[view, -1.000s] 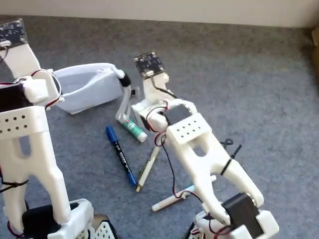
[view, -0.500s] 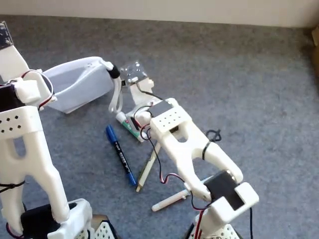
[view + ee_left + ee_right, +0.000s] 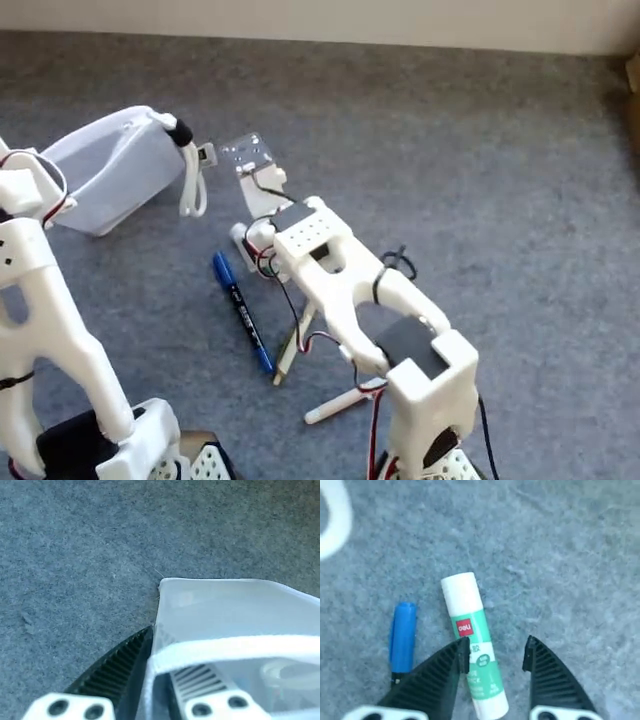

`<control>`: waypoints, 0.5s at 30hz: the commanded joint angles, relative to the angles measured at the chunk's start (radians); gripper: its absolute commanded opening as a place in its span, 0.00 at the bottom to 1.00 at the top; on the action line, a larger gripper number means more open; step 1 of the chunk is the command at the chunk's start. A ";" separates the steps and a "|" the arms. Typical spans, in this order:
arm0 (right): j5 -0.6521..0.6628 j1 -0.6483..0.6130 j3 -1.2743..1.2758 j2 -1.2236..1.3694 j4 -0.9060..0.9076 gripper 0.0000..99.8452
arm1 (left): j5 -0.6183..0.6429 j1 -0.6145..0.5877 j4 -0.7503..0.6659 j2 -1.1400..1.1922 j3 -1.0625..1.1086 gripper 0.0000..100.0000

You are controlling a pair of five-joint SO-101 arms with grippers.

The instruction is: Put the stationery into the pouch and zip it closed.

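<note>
The right gripper (image 3: pixel 495 652), jaws parted and empty, hangs over the glue stick (image 3: pixel 470 630), whose white end points away from it, while the left gripper (image 3: pixel 155 677) pinches the translucent pouch (image 3: pixel 235 610) by its edge.

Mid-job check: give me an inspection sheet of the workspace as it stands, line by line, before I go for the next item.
Surface: grey carpet under everything.
Job's things: pouch looks open, held at one edge. The glue stick, blue marker, beige pencil and white pen lie outside it on the carpet.
Clutter: nothing seen.
Grippers: left gripper shut on the pouch's edge. The right gripper is open, with the glue stick between its fingers, not gripped.
Cables: red and black wires loose along the right arm, one loop hanging near the pencil.
Surroundings: pale wall along the carpet's far edge.
</note>
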 commanded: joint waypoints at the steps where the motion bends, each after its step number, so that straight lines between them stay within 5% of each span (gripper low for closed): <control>1: -0.009 -0.008 -0.088 0.024 -0.002 0.17 | 0.012 -0.019 -0.028 -0.041 -0.012 0.03; 12: 0.009 -0.013 -0.219 0.191 0.004 0.17 | 0.012 -0.016 -0.029 -0.041 -0.010 0.03; 15: 0.087 -0.012 -0.219 0.191 0.025 0.10 | 0.012 -0.015 -0.029 -0.041 -0.010 0.03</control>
